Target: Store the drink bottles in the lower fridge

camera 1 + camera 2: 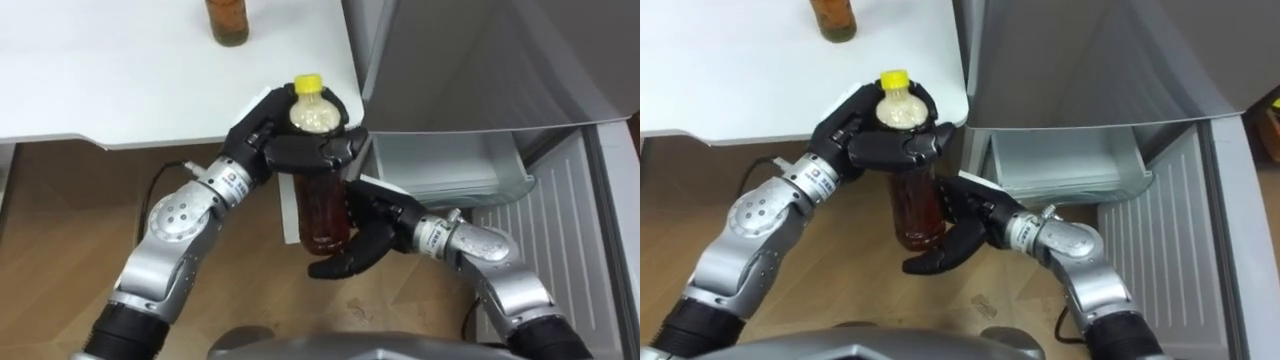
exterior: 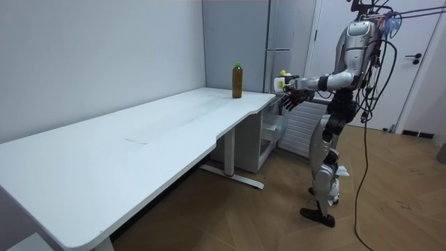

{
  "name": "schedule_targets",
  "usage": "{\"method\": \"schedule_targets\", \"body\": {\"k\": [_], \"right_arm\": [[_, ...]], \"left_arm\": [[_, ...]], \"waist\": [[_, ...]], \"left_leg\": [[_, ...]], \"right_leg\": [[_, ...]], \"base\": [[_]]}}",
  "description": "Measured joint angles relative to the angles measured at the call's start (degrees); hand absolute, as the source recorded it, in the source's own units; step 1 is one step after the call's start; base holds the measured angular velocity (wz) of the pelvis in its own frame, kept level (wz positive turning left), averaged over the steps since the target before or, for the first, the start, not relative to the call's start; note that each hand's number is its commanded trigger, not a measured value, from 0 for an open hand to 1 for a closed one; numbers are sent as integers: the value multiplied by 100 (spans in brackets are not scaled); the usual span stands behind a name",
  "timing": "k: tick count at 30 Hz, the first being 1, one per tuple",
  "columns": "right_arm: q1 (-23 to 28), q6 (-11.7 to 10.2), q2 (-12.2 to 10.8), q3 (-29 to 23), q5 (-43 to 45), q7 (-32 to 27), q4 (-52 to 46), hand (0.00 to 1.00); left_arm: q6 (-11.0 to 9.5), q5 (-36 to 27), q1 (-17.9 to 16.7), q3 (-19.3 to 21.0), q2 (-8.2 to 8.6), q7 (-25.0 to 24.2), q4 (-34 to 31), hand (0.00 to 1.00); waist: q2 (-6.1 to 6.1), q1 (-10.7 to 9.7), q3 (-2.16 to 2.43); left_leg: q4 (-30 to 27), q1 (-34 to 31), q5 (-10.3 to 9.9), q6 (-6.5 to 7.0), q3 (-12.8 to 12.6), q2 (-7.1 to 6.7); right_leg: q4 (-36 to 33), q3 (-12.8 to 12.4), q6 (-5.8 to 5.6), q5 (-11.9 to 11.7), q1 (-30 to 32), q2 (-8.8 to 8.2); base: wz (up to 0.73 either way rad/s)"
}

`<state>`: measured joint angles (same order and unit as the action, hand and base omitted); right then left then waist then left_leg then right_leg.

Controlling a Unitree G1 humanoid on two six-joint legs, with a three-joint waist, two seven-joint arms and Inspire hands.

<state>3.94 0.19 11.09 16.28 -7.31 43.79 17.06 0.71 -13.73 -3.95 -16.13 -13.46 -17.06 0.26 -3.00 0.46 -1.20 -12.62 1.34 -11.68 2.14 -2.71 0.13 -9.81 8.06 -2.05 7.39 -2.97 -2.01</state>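
Aloft, the left robot hand (image 1: 275, 140) grips the bottle (image 1: 322, 210) while the right robot hand (image 1: 372, 232), fingers spread, is beside its base.

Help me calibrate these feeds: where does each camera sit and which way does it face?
Left eye view: on the head, looking down at the yellow-capped bottle gripped by the left hand, right hand at its base; both forearms show.
Right eye view: beside it, same downward look, same arms.
Room view: across the room, facing along the white table to the fridge; whole robot stands.
Shared: held bottle and second bottle.
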Motion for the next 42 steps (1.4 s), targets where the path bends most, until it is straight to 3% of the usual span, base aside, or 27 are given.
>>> {"method": "schedule_targets", "body": {"k": [6,7,8,19,22,24,27,30,31,32,42], "right_arm": [[-5,-1,59,126,-663,130,-4,0],[-6,-1,67,127,-694,130,-4,54],[-6,-1,85,132,-798,131,-4,100],[4,240,188,230,-1252,-54,-4,100],[4,238,212,284,-1261,-79,-4,100],[4,227,207,313,-1277,-107,-4,100],[3,232,169,325,-1281,-200,-4,100],[4,232,166,355,-1300,-205,-4,100],[3,232,160,361,-1307,-218,-4,100],[4,232,155,375,-1311,-240,-4,100],[4,232,229,405,-1311,-387,-4,100]], "left_arm": [[-22,321,-61,-86,-75,6,80,100],[-45,321,-61,-87,-73,7,91,100],[-60,321,-61,-88,-65,13,98,100],[-171,319,-88,-275,-40,21,104,100],[-170,304,-89,-344,-30,37,103,100],[-169,254,-90,-359,6,64,129,100],[-234,249,-89,-436,53,64,133,100],[-263,203,-91,-488,74,59,140,51],[-270,205,-91,-492,82,57,140,14],[-273,208,-91,-502,92,63,145,1],[-273,89,-107,-489,28,65,158,0]], "waist": [[-44,6,-26],[-50,19,-30],[-59,36,-32],[-60,159,-8],[-21,152,22],[33,150,70],[59,144,89],[56,140,87],[56,140,86],[53,140,85],[22,146,48]], "left_leg": [[-11,-13,-3,-4,12,3],[-9,-14,-3,-4,13,2],[-10,-12,-3,-4,12,2],[-69,-109,9,-16,18,-16],[-77,-117,9,-17,35,-14],[-78,-114,10,-18,36,-14],[-77,-108,17,-26,43,-15],[-71,-109,21,-32,45,-13],[-62,-110,21,-32,45,-13],[-51,-112,21,-33,45,-13],[-58,-156,24,-38,25,-10]], "right_leg": [[-8,-14,0,0,-2,-2],[-13,-14,0,0,2,-2],[-22,-15,0,0,6,-3],[-80,7,0,0,105,-1],[-80,51,1,-1,104,-1],[-81,62,1,-1,100,-2],[-82,66,1,-1,88,-3],[-83,66,1,-1,87,-2],[-83,67,1,-1,86,-1],[-84,67,1,-1,78,-1],[-81,67,1,-1,104,3]], "base": [[0],[0],[0],[0],[0],[0],[0],[0],[0],[0],[0]]}}
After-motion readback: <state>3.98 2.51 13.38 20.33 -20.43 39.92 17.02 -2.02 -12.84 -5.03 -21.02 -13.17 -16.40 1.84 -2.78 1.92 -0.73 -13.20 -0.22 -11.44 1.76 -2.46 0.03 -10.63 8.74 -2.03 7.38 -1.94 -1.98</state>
